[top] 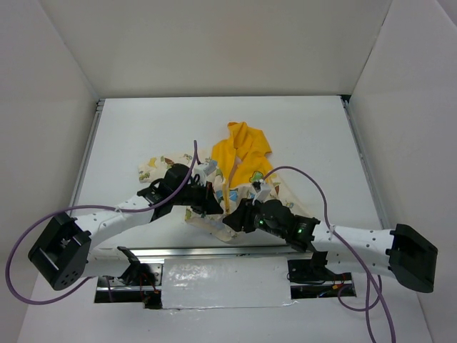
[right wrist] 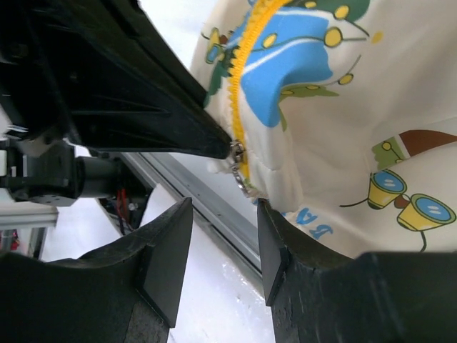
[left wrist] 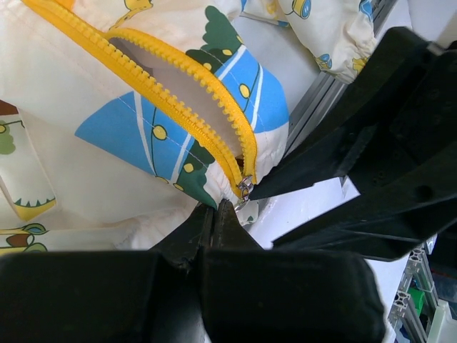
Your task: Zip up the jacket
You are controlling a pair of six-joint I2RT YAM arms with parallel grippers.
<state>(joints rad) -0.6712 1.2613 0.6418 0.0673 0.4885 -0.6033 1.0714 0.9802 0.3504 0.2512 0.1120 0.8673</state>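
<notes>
The jacket point(top: 239, 171) lies on the white table, cream with cartoon print, its yellow hood point(top: 246, 146) toward the back. Its yellow zipper point(left wrist: 178, 86) is open above the slider point(left wrist: 245, 187), which sits at the bottom hem. My left gripper point(left wrist: 216, 211) is shut, pinching the hem of the jacket just beside the slider. In the right wrist view my right gripper point(right wrist: 225, 214) is open. Its jaws stand just below the slider point(right wrist: 238, 152) and its hanging metal pull point(right wrist: 245, 187), with the right finger point(right wrist: 285, 236) against the cream fabric. In the top view both grippers meet at the jacket's near hem point(top: 225, 214).
The table's metal front rail point(right wrist: 207, 207) runs just under the jacket hem. The left gripper's black fingers point(right wrist: 143, 93) fill the upper left of the right wrist view. The right gripper's black fingers point(left wrist: 371, 143) fill the right of the left wrist view. White walls enclose the table.
</notes>
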